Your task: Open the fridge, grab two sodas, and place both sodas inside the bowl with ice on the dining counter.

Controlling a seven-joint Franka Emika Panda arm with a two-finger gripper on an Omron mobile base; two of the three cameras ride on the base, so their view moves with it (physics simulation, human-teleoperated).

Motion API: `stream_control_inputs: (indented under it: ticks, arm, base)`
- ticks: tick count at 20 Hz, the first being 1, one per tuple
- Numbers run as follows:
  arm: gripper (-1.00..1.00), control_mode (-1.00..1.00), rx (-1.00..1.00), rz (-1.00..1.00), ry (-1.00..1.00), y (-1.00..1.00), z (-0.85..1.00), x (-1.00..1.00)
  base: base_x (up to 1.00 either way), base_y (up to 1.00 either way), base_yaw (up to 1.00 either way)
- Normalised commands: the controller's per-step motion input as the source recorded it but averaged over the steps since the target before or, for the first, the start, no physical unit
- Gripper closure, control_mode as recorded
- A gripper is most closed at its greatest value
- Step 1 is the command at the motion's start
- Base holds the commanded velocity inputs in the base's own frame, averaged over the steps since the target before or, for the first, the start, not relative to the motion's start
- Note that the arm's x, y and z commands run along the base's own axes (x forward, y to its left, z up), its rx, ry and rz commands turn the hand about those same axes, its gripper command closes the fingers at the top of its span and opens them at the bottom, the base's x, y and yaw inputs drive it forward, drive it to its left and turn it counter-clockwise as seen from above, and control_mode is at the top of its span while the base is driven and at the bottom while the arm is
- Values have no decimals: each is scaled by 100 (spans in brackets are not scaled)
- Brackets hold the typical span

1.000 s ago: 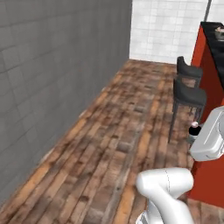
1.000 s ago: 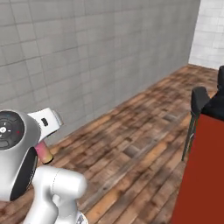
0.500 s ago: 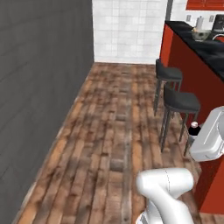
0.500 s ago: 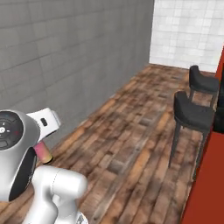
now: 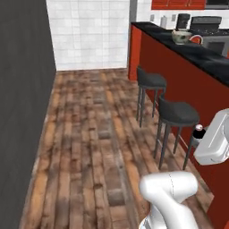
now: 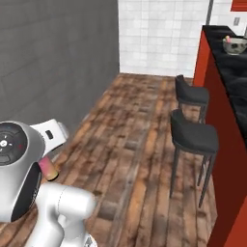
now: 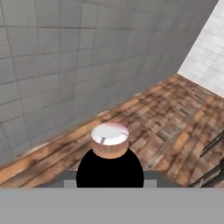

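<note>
1. My end effector point(image 7: 110, 186) is clenched on a soda point(image 7: 110, 153); in the hand view I see its pale cap and its dark shoulder between the tips, and the bottle points away from the camera.
2. In the left base view the dark top of the soda shows just beside the white hand, near the red front of the table point(image 5: 188, 80). In the right base view its pink-orange body shows under the wrist.
3. The bowl point(image 5: 181, 36) stands far ahead on the black top of the table, well apart from the hand.
4. I judge the step is carrying the soda to the bowl. To do it well I would keep the grip firm, drive along the stools point(image 5: 178, 114) without touching them, and lift the bottle above the table edge before reaching.
5. The arm is folded close to the base, with the hand held up in front of it.
</note>
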Motion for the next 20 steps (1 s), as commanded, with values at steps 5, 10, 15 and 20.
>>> stream_control_inputs:
  ticks: [5,10,15,20]
  arm:
    - [100,100,0,0,0,0,0,0]
    - [100,100,0,0,0,0,0,0]
    - [100,100,0,0,0,0,0,0]
    - [100,100,0,0,0,0,0,0]
  base:
    - [89,66,-46]
    - [79,71,-47]
    - [75,73,-46]
    - [70,76,-45]
